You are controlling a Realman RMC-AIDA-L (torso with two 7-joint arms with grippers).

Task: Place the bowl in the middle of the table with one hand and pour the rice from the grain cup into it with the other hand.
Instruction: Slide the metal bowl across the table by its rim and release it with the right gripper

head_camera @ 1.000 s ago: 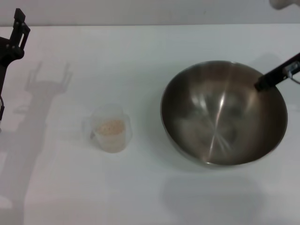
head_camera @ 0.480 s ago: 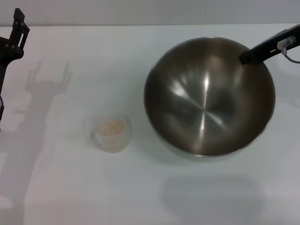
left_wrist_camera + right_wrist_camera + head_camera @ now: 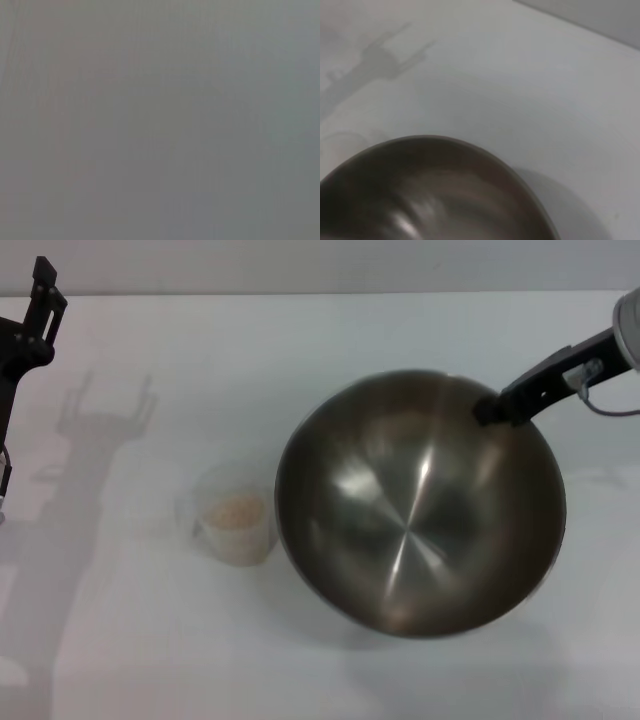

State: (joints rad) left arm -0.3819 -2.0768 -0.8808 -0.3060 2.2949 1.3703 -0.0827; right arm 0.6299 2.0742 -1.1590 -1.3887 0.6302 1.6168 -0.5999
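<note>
The big steel bowl (image 3: 418,505) hangs tilted a little above the white table (image 3: 300,350), near its middle. My right gripper (image 3: 490,408) is shut on the bowl's far right rim and carries it. The bowl's rim also fills the lower part of the right wrist view (image 3: 435,200). The clear grain cup (image 3: 236,528) stands upright just left of the bowl, with beige rice (image 3: 236,510) inside. The bowl's left edge comes close to the cup; I cannot tell if they touch. My left gripper (image 3: 40,310) is parked at the far left, raised; its shadow shows spread prongs.
The left arm's shadow (image 3: 100,410) lies on the table left of the cup. The bowl's shadow (image 3: 440,640) falls below it toward the front edge. The left wrist view shows only flat grey.
My right gripper has carried the bowl leftward and toward the front, closer to the cup, and it appears larger. The cup and left arm have not moved.
</note>
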